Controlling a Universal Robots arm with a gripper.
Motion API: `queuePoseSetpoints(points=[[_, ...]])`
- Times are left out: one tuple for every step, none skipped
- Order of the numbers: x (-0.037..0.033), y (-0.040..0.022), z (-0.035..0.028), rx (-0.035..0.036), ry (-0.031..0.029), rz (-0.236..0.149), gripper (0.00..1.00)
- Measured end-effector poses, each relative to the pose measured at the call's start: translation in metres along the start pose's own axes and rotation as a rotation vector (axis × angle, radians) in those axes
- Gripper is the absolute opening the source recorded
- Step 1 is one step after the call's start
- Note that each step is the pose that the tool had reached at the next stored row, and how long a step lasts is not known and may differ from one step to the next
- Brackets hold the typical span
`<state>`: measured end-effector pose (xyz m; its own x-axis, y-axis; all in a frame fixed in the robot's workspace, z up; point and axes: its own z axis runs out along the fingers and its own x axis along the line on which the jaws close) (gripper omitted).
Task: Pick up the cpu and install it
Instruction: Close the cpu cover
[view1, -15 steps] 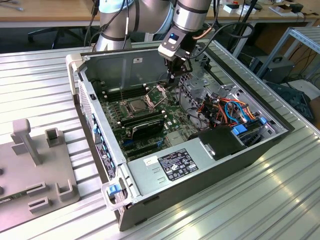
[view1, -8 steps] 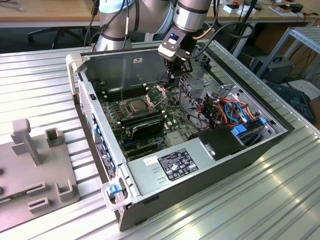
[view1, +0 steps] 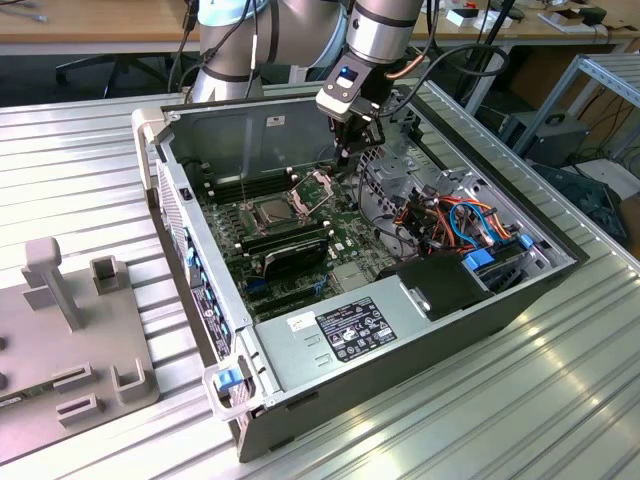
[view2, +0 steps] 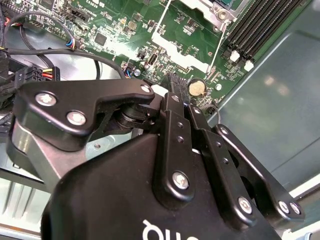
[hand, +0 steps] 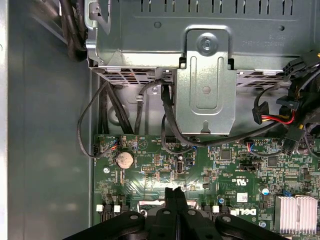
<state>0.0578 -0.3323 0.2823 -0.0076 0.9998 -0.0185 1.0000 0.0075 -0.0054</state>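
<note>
Apparently cpu (view1: 269, 210) is sitting in socket (view1: 250, 206), plate (view1: 316, 188) standing open. Gripper (hand: 175, 193) is hovering beside it, fingers (hand: 170, 207) pressed together, empty. Bumping the plate risks jarring the cpu.

A ribbed metal table (view1: 560, 400) carries an open computer case (view1: 400, 370) and grey fixture (view1: 70, 350).

The arm (view1: 385, 25) is smooth silver-grey tubing with pale blue joint caps (view1: 225, 10); a black cable (view1: 455, 50) loops beside the tool (view1: 345, 158). That tool is matte black, with jointed links (view2: 175, 145), silver screws (view2: 180, 179) and white lettering (view2: 165, 231).
</note>
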Motion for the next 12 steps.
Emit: queuePoseSetpoints(points=[[0.0, 0.0, 0.0006, 0.0001, -0.0002, 0.0, 0.11], [0.0, 0.0, 0.0016, 0.0001, -0.0004, 0.0, 0.11], [0.0, 0.0, 0.0028, 0.0001, -0.0004, 0.0, 0.11], [0.0, 0.0, 0.0048, 0.0001, -0.0005, 0.0, 0.11], [0.0001, 0.0, 0.0059, 0.0001, -0.0003, 0.0, 0.11], [0.0, 0.0, 0.006, 0.0001, -0.0005, 0.0, 0.11], [0.0, 0.0, 0.006, 0.0001, -0.0005, 0.0, 0.11], [0.0, 0.0, 0.006, 0.0002, -0.0005, 0.0, 0.11], [0.0001, 0.0, 0.0061, 0.0001, -0.0004, 0.0, 0.11], [0.0, 0.0, 0.0061, 0.0001, -0.0004, 0.0, 0.11], [0.0001, 0.0, 0.0061, 0.0001, -0.0004, 0.0, 0.11], [0.0001, 0.0, 0.0065, 0.0001, -0.0002, 0.0, 0.11]])
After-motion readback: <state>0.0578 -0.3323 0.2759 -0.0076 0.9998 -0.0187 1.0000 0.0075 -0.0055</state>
